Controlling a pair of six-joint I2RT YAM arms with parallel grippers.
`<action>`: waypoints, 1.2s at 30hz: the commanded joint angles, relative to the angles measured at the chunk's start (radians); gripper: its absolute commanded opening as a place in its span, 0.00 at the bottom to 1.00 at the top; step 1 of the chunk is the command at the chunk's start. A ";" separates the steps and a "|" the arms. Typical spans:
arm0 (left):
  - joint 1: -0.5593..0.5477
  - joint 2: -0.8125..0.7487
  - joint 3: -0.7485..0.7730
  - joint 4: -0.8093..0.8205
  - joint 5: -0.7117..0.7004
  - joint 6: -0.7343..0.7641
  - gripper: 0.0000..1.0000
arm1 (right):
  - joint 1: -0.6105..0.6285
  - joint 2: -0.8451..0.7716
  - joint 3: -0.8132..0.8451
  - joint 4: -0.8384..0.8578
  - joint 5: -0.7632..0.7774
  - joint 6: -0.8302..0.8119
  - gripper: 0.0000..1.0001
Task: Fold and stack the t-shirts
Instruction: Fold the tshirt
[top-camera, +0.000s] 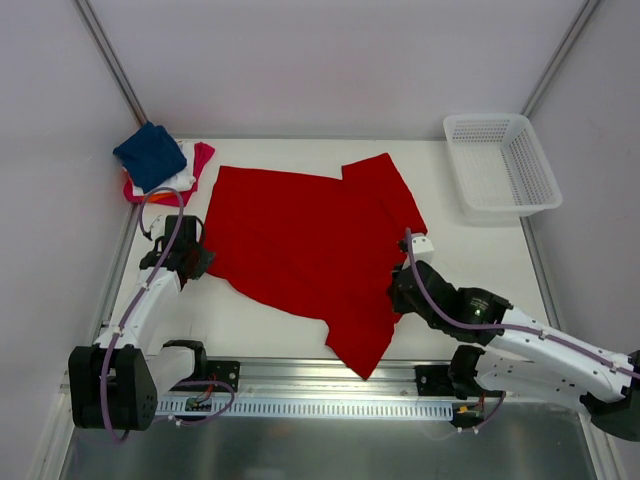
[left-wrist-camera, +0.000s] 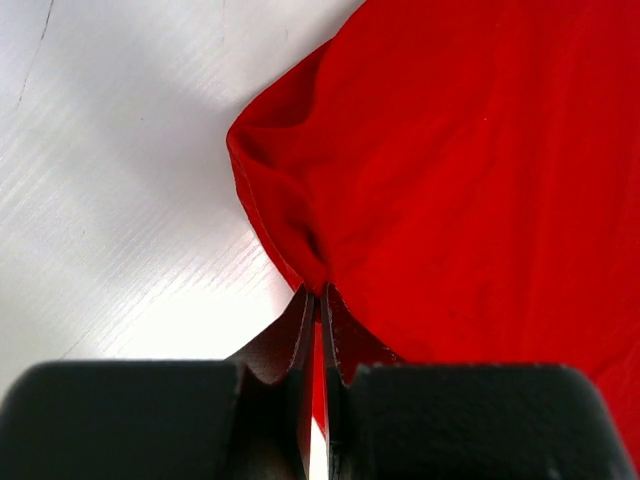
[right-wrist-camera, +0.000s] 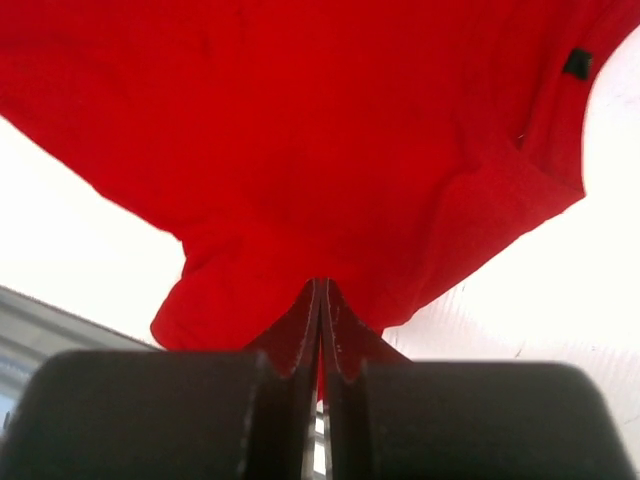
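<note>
1. Lying flat on the white table (top-camera: 470, 250) is a big red shirt (top-camera: 300, 240). It is spread out between the two arms.
2. The left gripper (left-wrist-camera: 317, 296) is pinched tight on the edge of the red shirt. A thin strip of red cloth shows between its two fingers.
3. Right in front of its tips the cloth bunches up into a little bump. The rest of the shirt spreads out ahead of it and to its right. Bare table lies to its left.
4. The right gripper (right-wrist-camera: 322, 288) is squeezed closed too, but above the red shirt, with no cloth between its fingers. The shirt fans out wide in front of it.
5. A small black tag (right-wrist-camera: 577, 63) sits on the shirt, far ahead of the right gripper and off to its right.
6. Past the left gripper, well apart from it, is a little pile of folded shirts. A navy blue shirt (top-camera: 150, 155) is on top. A white shirt (top-camera: 180, 180), a pink shirt (top-camera: 203, 155) and an orange shirt (top-camera: 152, 198) peek out from under it.
7. Past the right gripper, well apart from it, stands a white basket (top-camera: 500, 160). It does not touch the red shirt.
</note>
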 joint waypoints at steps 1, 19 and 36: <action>-0.008 -0.020 0.035 -0.009 -0.004 0.021 0.00 | -0.022 0.021 0.024 -0.014 -0.104 -0.054 0.00; -0.009 0.010 0.004 -0.009 -0.005 0.009 0.00 | 0.320 0.067 -0.258 0.058 -0.129 0.317 0.43; -0.017 0.017 -0.005 -0.007 -0.010 0.009 0.00 | 0.535 0.294 -0.220 0.151 -0.095 0.448 0.52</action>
